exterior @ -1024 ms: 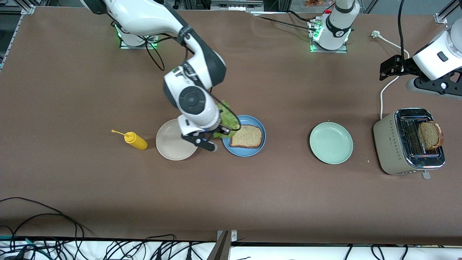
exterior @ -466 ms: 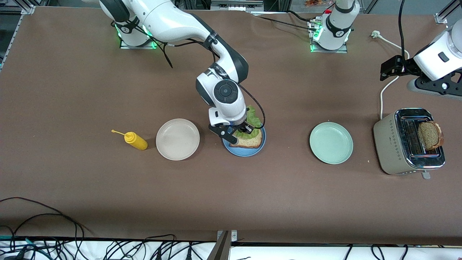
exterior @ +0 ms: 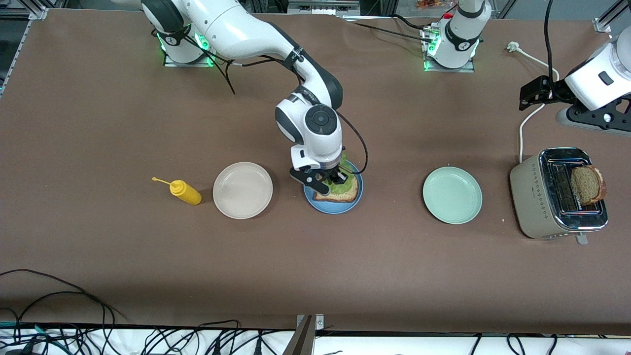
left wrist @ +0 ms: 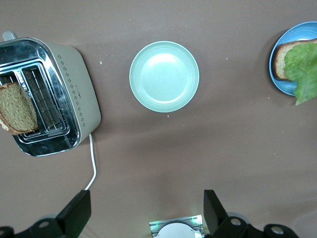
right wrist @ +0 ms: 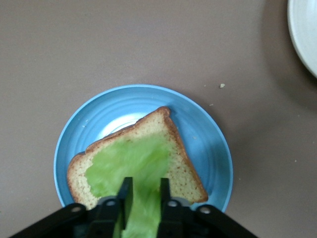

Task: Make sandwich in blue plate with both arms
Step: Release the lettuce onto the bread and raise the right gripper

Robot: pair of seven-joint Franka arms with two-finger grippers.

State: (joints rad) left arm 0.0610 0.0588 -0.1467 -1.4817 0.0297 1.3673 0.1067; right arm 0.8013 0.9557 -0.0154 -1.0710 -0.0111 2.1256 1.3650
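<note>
I see the blue plate (exterior: pixel 333 207) near the middle of the table, between the cream plate (exterior: pixel 242 190) and the mint-green plate (exterior: pixel 452 195). On it lies one brown bread slice (right wrist: pixel 183 171) with a darker crust, and a ruffled green lettuce leaf (right wrist: pixel 131 163) is spread over most of that slice. My right gripper (right wrist: pixel 143 201) is low over the plate, its two fingers (right wrist: pixel 124 196) slightly apart with the leaf's end between them. A second bread slice (exterior: pixel 586 185) stands up out of the toaster (exterior: pixel 535 202) at the left arm's end of the table. My left gripper (left wrist: pixel 143 213) waits high above the table near that toaster, fingers spread wide and empty. A yellow squeeze bottle (exterior: pixel 183 191) lies beside the cream plate.
</note>
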